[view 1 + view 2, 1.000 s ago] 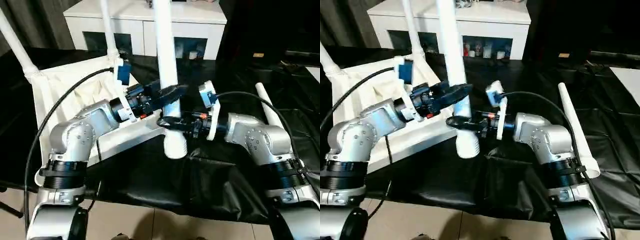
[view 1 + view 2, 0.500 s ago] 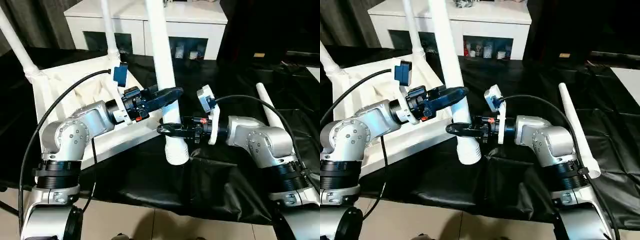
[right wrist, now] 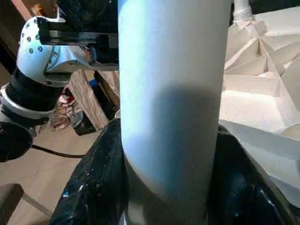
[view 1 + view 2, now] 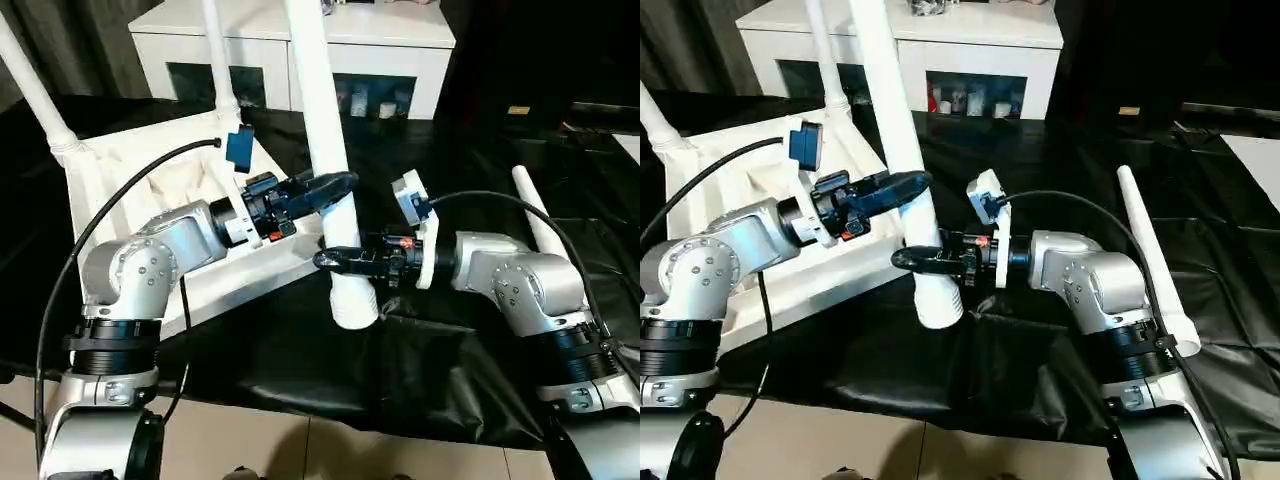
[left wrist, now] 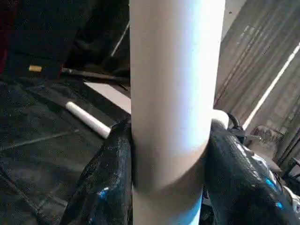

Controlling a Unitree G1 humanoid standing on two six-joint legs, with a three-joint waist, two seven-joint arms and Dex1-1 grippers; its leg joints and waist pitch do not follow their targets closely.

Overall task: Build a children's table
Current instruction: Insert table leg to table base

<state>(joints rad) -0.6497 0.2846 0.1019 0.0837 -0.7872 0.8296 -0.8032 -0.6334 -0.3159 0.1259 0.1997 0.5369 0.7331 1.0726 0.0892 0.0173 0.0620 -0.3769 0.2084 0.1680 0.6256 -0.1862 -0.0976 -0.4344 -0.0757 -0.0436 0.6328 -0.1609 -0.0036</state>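
Gripping one leg [image 4: 322, 140], both grippers

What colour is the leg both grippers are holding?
White: the leg shows best in the left eye view.

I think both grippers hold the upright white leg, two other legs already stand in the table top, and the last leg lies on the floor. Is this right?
Not quite. The last leg lies on the black-covered work table, not the floor, as the left eye view shows. The rest stands: the left gripper and right gripper both clamp the upright leg, and two legs stand in the table top.
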